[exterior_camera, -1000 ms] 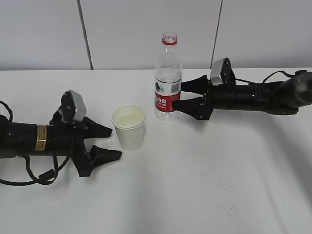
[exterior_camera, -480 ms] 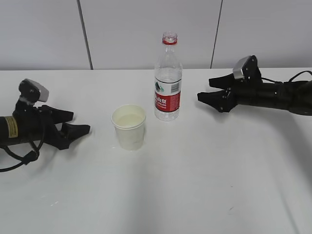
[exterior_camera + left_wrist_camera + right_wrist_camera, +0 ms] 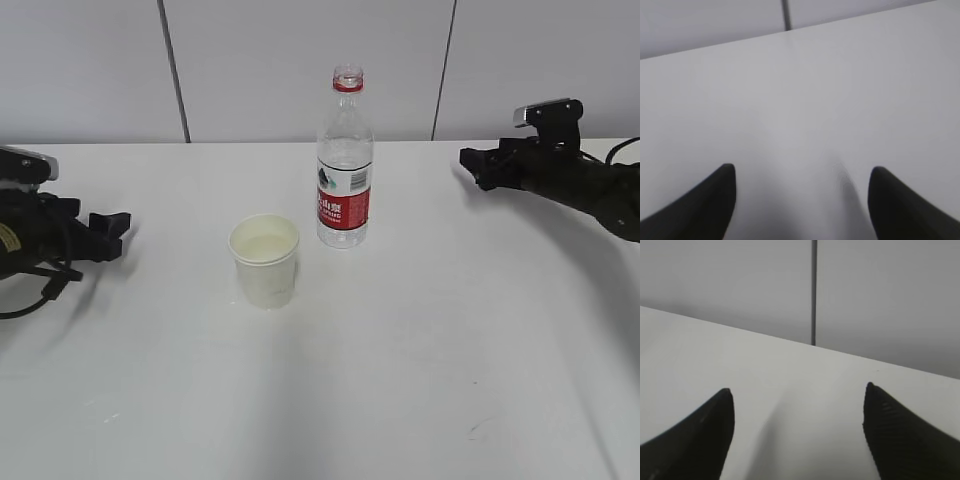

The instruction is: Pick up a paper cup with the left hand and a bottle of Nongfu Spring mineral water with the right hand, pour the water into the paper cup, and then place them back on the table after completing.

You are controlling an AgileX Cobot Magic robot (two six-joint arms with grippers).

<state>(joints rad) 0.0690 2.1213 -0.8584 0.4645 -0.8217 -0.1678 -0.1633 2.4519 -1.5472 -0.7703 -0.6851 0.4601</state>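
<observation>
The paper cup (image 3: pixel 264 260) is standing upright on the white surface (image 3: pixel 400 380), and it is serving here as the landmark. Pale liquid is showing inside it, below the rim. The Nongfu Spring water bottle (image 3: pixel 344 160) is standing upright just behind and to the right of the cup, near it but not touching; its cap is off, a red ring is sitting at the neck, and a red and white label is wrapping its lower half. The left claw (image 3: pixel 112 224) is lying far to the left of the cup, at about the cup's own height on the surface, pointing toward it and holding nothing; in the left wrist view its two fingers (image 3: pixel 705 210) are standing wide apart over bare surface. The right claw (image 3: pixel 470 160) is hanging well to the right of the cup, beyond the bottle and farther back, close to the grey wall panels (image 3: pixel 300 60); in the right wrist view its fingers (image 3: pixel 900 440) are also spread wide, with nothing between them.
</observation>
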